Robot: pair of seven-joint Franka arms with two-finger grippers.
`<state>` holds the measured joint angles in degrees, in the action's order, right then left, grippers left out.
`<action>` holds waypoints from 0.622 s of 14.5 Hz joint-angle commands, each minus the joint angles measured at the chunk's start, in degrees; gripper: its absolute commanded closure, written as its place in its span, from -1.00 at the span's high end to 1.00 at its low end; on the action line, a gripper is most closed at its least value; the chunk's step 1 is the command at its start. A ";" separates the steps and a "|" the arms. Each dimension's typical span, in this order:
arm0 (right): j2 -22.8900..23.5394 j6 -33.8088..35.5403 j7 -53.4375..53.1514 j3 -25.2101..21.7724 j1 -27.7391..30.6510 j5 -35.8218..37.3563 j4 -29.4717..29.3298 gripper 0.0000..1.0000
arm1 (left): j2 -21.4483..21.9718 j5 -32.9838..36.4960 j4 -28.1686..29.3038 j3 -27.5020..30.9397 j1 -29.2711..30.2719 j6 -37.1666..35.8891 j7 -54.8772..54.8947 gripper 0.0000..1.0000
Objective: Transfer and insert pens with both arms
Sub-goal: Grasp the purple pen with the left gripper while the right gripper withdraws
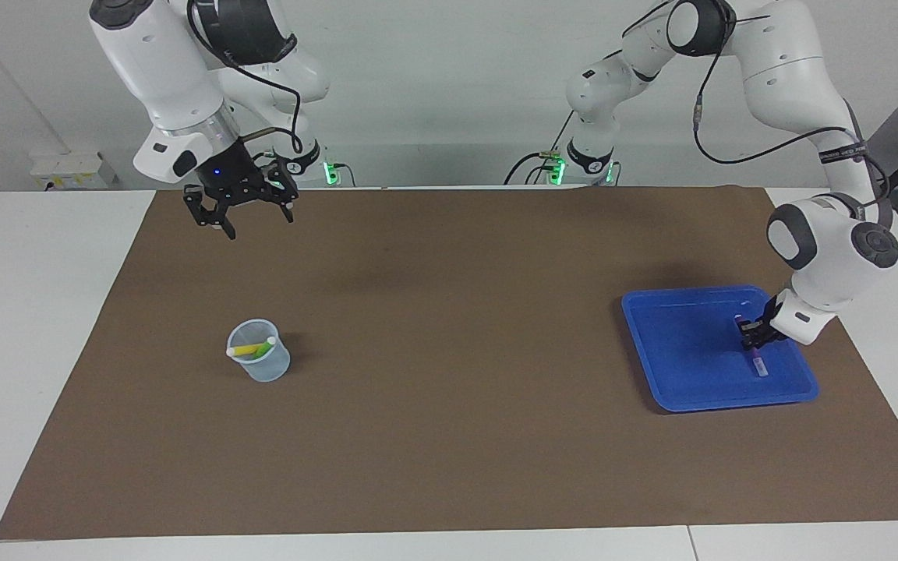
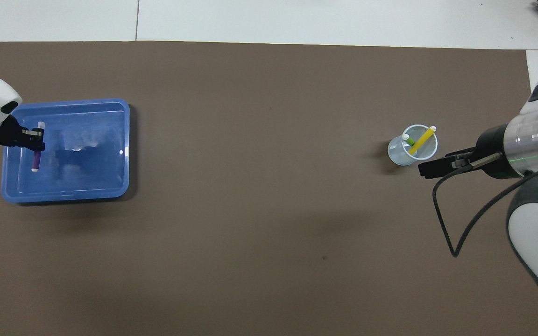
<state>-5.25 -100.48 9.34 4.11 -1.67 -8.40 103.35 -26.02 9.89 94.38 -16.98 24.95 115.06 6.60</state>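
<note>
In the blue tray [image 1: 683, 351] [image 2: 87, 177] at the left arm's end of the mat, my left gripper [image 1: 751, 340] [image 2: 38, 141] is shut on the purple pen [image 1: 759, 363] [image 2: 36, 159]. The pen hangs tilted just above the tray floor, its pale end lowest in the facing view. The yellow pen [image 1: 245, 351] [image 2: 421, 139] and the green pen [image 1: 263, 347] [image 2: 409, 141] lean inside a clear cup [image 1: 262, 368] [image 2: 402, 156] at the right arm's end. My right gripper [image 1: 259, 224] [image 2: 425, 169] hangs open and empty in the air, over the mat beside the cup.
A brown mat [image 1: 449, 327] [image 2: 269, 210] covers most of the white table. The right arm's black cable [image 2: 451, 233] loops over the mat.
</note>
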 commanded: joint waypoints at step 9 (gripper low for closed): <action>-0.90 1.34 -0.82 -0.07 0.18 -3.29 0.54 1.00 | 2.73 -14.62 -0.08 -0.25 -4.64 -6.87 -9.66 -1.00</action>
<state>-5.27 -99.41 9.34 3.82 -1.65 -10.62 103.36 -24.39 -2.27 93.62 -17.71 20.39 109.70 -0.77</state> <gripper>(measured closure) 0.000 0.833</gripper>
